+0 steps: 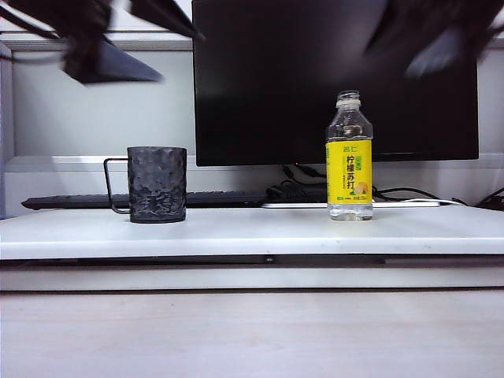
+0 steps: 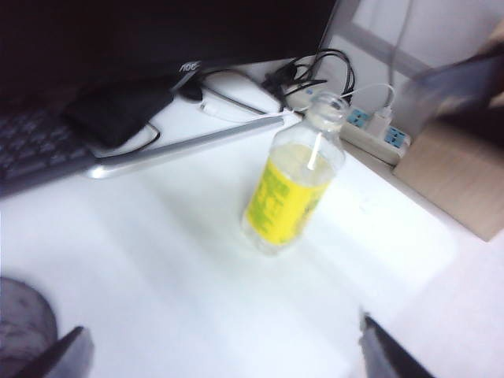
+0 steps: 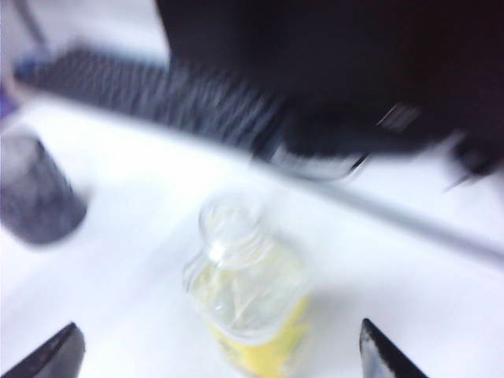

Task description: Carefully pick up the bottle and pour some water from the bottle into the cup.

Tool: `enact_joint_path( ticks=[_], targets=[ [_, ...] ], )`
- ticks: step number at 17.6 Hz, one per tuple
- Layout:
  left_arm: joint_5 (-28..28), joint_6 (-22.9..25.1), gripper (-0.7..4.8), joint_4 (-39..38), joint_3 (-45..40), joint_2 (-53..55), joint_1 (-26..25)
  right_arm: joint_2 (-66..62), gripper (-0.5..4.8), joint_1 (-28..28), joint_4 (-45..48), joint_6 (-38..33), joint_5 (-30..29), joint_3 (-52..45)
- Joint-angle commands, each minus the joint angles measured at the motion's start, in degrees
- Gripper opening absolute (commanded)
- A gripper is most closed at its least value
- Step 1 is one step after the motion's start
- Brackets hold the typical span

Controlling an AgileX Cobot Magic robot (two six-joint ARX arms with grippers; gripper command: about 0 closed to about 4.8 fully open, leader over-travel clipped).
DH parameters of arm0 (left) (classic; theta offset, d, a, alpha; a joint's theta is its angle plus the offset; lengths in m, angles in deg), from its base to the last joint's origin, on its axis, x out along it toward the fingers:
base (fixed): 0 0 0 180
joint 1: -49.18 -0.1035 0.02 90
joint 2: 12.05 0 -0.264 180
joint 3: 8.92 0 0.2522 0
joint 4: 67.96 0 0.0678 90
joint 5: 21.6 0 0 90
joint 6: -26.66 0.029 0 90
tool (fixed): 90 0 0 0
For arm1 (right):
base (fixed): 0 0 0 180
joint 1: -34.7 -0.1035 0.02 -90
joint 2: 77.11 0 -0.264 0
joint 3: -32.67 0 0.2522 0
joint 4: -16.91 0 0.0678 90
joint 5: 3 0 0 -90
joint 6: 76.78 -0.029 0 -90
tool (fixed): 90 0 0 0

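Black monitor [image 1: 335, 79] + keyboard [image 1: 79, 201] on white desk [image 1: 252, 236], grey wall [image 1: 102, 110].

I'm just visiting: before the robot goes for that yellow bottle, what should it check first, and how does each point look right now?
1. Bottle upright, uncapped: ok.
2. Cup upright on the white table, apart from the bottle: ok.
3. Right pincer open, above the bottle: ok.
4. Left pincer open, holding nothing: ok.
5. Water level: cannot tell.
6. Views sharp enough to aim: not ok, blurred.

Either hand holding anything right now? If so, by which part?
Nothing is held. Left hand and right hand are both open in the air; the bottle and the cup stand untouched on the table.
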Motion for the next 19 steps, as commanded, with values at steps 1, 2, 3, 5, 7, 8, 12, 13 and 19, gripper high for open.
enact_joint_path(
  ticks=[1, 2, 3, 5, 7, 8, 12, 13, 19],
  targets=[
    [-1.53, 0.2, 4.79, 2.14, 0.13, 2.51, 1.03, -4.98, 4.79, -3.63, 1.2, 0.04, -0.39, 0.15],
    [-1.77, 0.26, 4.79, 2.16, 0.13, 3.17, 1.68, -7.5, 4.79, -5.09, 1.36, 1.73, 0.26, 0.15],
    [-2.84, 0.24, 4.79, 1.95, 0.13, 3.21, 1.68, -8.76, 4.79, -6.12, 1.55, 3.48, 2.14, 0.15],
    [-3.76, 0.31, 4.79, 1.73, 0.13, 2.84, 1.62, -10.64, 4.79, -7.3, 2.08, 4.57, 6.19, 0.15],
    [-4.96, 0.72, 4.79, 1.7, 0.13, 2.78, 1.62, -10.91, 4.79, -7.32, 2.12, 4.68, 9.18, 0.15],
    [-4.92, 0.72, 4.79, 1.7, 0.13, 2.78, 1.62, -10.95, 4.79, -7.32, 2.91, 5.11, 9.81, 0.15],
    [-4.76, 1.99, 4.79, 1.62, 0.13, 2.8, 1.62, -13.07, 4.79, -7.32, 7.26, 8.76, 9.53, 0.15],
    [-4.76, 2.25, 4.79, 1.46, 0.13, 2.8, 1.62, -13.81, 4.79, -7.32, 7.52, 8.76, 9.53, 0.15],
    [-12.68, 5.18, 4.79, -0.33, 0.17, 2.78, 1.62, -18.67, 4.79, -7.32, 10.08, 9.03, 8.24, 0.15]
  ],
)
